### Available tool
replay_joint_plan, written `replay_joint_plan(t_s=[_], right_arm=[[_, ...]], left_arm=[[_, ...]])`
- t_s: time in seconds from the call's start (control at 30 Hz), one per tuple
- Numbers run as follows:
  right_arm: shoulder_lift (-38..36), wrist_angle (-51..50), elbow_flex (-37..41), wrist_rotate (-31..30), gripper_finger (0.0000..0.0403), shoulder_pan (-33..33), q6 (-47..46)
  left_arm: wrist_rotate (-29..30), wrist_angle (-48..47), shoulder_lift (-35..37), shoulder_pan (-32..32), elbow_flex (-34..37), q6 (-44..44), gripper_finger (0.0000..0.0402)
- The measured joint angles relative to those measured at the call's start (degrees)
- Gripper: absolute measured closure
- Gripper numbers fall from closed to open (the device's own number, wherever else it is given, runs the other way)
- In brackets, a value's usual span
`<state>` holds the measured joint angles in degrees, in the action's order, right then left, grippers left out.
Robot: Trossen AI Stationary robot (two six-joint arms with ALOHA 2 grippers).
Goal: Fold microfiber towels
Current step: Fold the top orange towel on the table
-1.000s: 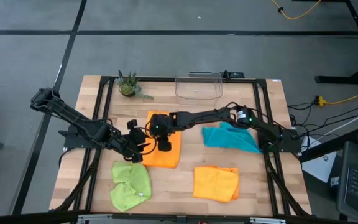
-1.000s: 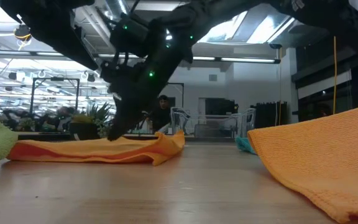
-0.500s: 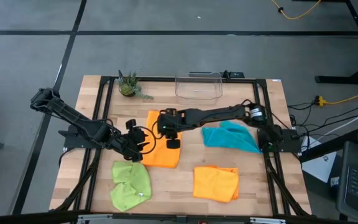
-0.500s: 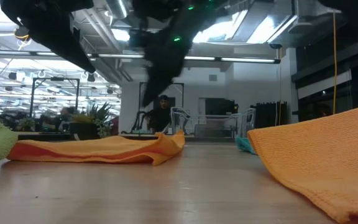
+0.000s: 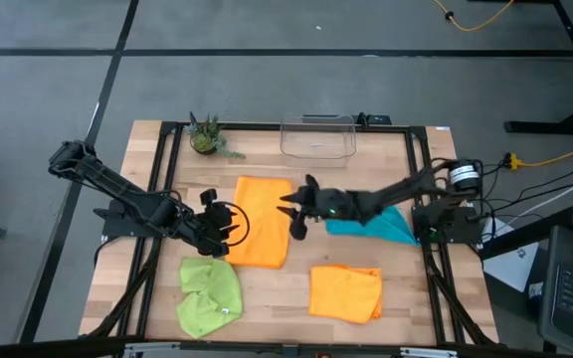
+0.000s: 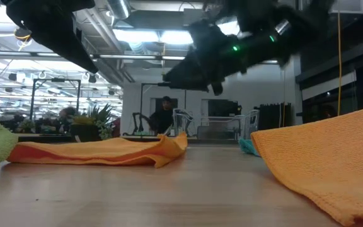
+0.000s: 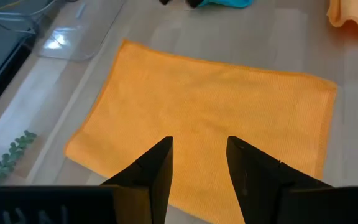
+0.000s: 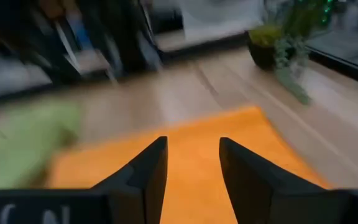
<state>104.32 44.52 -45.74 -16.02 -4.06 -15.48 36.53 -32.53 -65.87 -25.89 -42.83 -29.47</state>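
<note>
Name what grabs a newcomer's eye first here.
The bright cloths on the wooden table: a folded orange towel mid-table, a crumpled lime green towel front left, a second orange towel front right, a teal towel right. Both grippers, left and right, flank the folded one, open and empty.

table: a pale wooden top (image 5: 277, 288) in a black frame
folded orange towel (image 5: 262, 235): flat, between the two grippers, empty fingers of both apart above it
lime green towel (image 5: 210, 295): crumpled, just in front of the left gripper (image 5: 229, 227)
teal towel (image 5: 371, 219): bunched under the right arm, behind the right gripper (image 5: 293, 211)
second orange towel (image 5: 345, 292): near the front edge
clear bin (image 5: 317, 137): far edge
small plant (image 5: 205, 136): far left corner
</note>
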Motion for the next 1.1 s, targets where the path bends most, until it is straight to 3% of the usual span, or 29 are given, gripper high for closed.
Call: replay_joint_plan(t_s=[0.07,0.13,0.23,0.43,0.87,0.97,1.1], right_arm=[[4.30,10.54,2.19,-3.64,0.0254,-1.23,-2.90],[8.73,14.74,1.37,-8.00,0.0253,-2.37,-3.75],[14.67,14.58,-4.16,-11.30,0.0253,-3.64,-3.19],[23.65,13.58,-15.20,-11.95,0.0253,-3.89,3.77],[35.42,7.61,-27.16,-16.79,0.0254,-4.45,3.74],[35.45,5.29,-27.24,-10.77,0.0254,-4.31,5.50],[35.19,3.64,-27.36,9.08,0.0253,-2.19,9.35]], left_arm=[[0.02,0.13,0.00,0.00,0.00,0.00,0.0258],[0.06,0.33,0.00,0.00,0.00,0.00,0.0258],[0.50,0.50,-0.02,0.00,0.00,-0.04,0.0258],[0.50,0.52,-0.02,0.00,0.00,-0.12,0.0258],[0.50,0.52,-0.02,0.00,0.00,-0.11,0.0258],[0.50,0.52,-0.02,0.00,0.00,-0.11,0.0258],[0.50,0.52,-0.02,0.00,0.00,-0.04,0.0258]])
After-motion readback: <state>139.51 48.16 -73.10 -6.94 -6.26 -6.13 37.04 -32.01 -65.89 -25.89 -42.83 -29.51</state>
